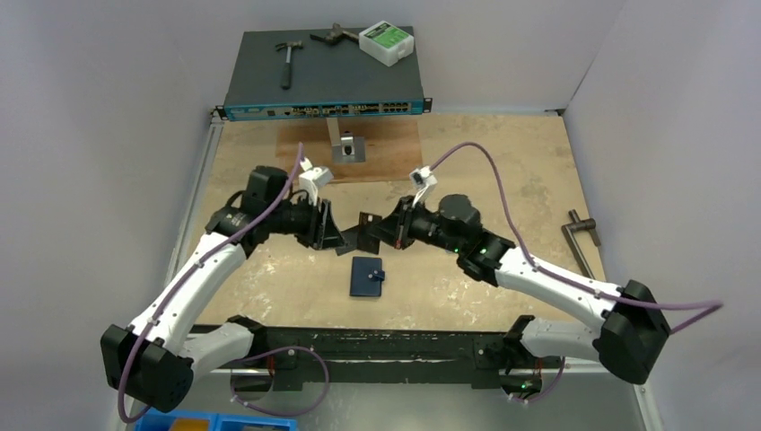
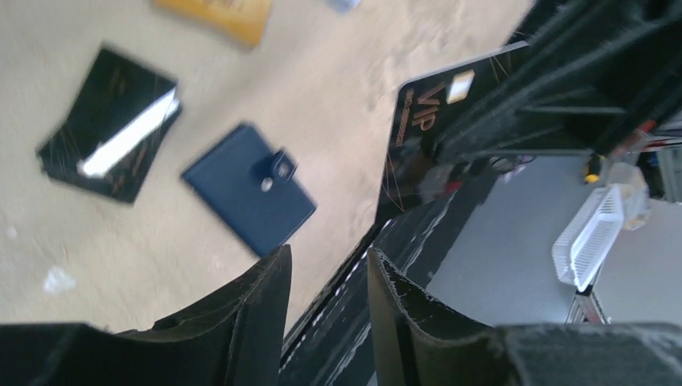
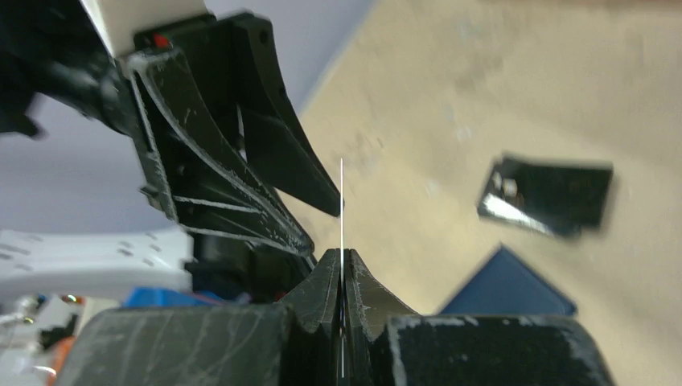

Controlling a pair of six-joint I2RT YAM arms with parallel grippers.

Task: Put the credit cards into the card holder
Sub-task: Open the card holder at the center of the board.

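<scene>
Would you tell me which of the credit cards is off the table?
The black VIP card, clamped in the right gripper; the other black card and the orange card lie flat on the table.

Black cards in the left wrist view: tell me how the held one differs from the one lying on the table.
The held card is clamped in the right gripper, raised off the table; the lying card rests flat, untouched. The held card shows gold VIP lettering; the lying card shows a bright streak. Both are black rectangles.
</scene>
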